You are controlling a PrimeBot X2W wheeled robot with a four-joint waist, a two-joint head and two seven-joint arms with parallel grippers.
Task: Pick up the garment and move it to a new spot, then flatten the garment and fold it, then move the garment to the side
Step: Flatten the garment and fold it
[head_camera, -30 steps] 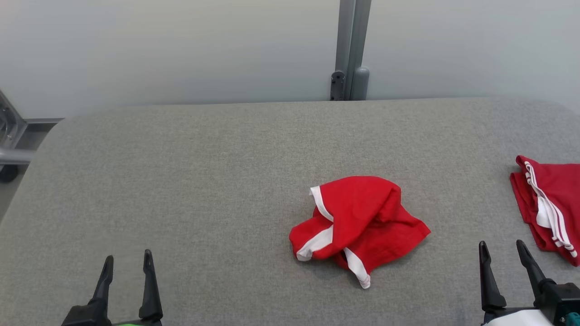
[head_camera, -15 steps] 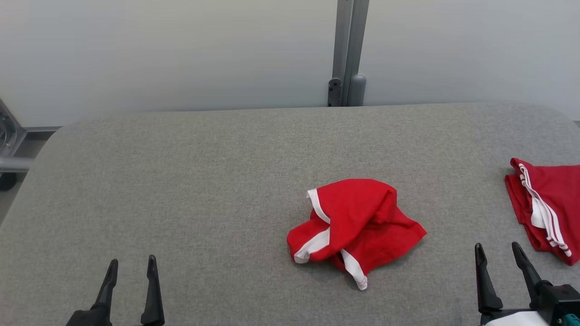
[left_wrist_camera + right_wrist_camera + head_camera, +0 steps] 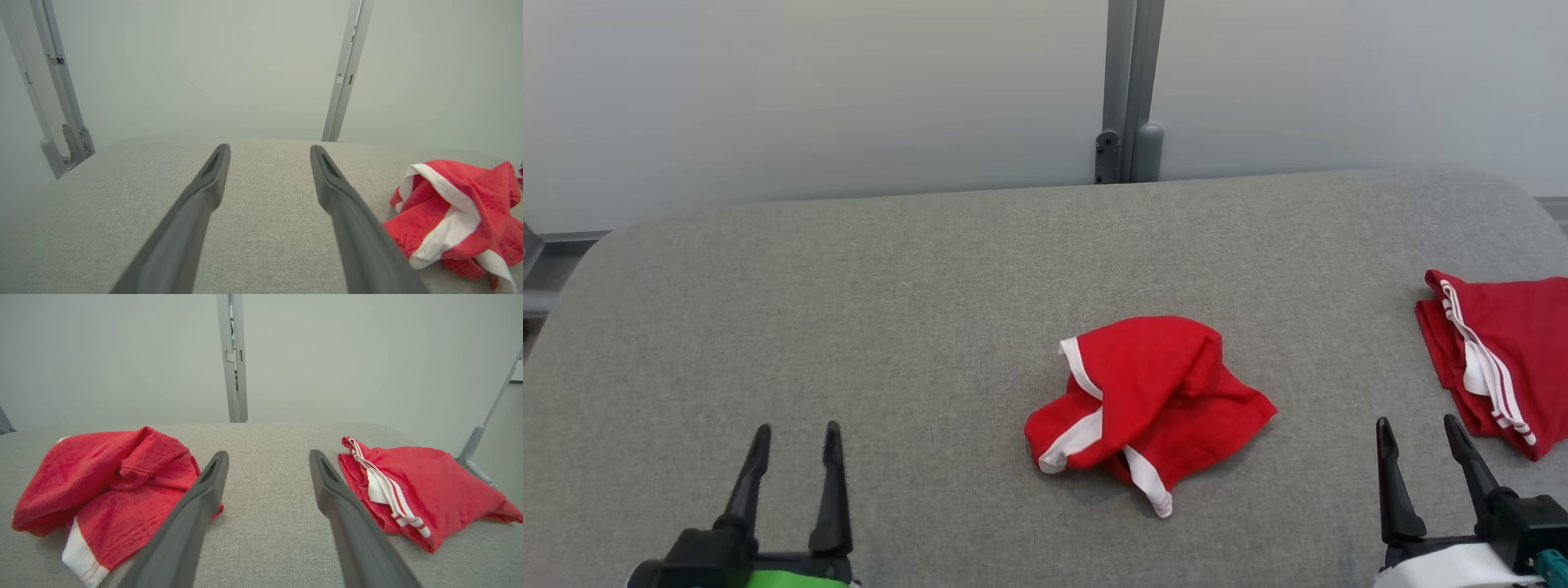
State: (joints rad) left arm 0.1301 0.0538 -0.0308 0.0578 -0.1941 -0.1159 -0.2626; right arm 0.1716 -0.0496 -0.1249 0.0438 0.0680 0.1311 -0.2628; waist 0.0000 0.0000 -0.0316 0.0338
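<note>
A crumpled red garment [image 3: 1152, 400] with white trim lies near the middle of the grey worktop [image 3: 849, 310], slightly right of centre. A second red garment [image 3: 1499, 351] lies at the right edge. At the near edge, the left hand [image 3: 797, 428] and right hand [image 3: 1417, 421] hover with fingers spread wide, both empty

Left gripper [image 3: 797, 428] at lower left of head view, spread wide, fingers [image 3: 832, 482] straight, pointing forward. Right gripper [image 3: 1417, 421] at lower right, likewise spread wide, leaning slightly leftward, pale wrist [image 3: 1454, 569] behind.
</note>
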